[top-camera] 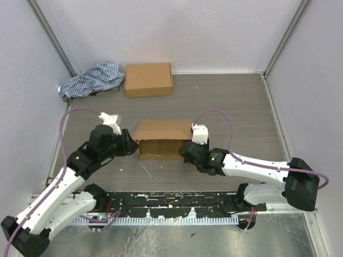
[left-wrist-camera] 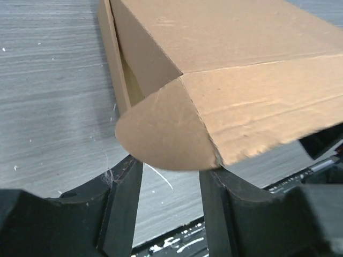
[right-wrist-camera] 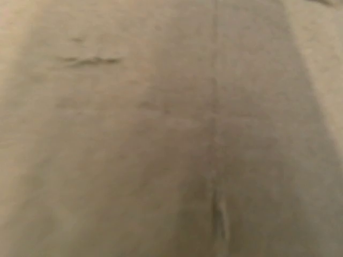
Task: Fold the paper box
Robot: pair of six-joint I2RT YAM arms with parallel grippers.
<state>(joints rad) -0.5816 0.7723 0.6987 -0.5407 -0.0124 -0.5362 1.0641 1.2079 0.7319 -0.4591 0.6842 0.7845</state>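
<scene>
Left tool (left-wrist-camera: 170, 174) stood open at the left end of the paper box (top-camera: 161, 131), its two fingers (left-wrist-camera: 123, 209) spread apart below a rounded flap (left-wrist-camera: 161, 134) that jutted from that end. Whether the flap touched either finger could not be told. Right tool (top-camera: 188, 148) was pressed close against the box's right front corner, and I could not tell whether its jaws were apart or together: its wrist view showed only blurred brown cardboard, with no fingers in sight.

The box lay mid-desk (top-camera: 225, 107), its long front wall upright and facing the arm bases, its top panel sloping away behind. Bare wood-grain surface ran right of the box and behind it, and a narrower strip lay in front of it. White wall panels (top-camera: 187, 32) closed the desk in behind and on both sides.

Behind the box, near the back wall, sat a second, closed cardboard box (top-camera: 148, 79), and just left of that a crumpled striped cloth (top-camera: 91, 79), the two touching or nearly so.

Counted: two arms, two cardboard boxes, one cloth.
</scene>
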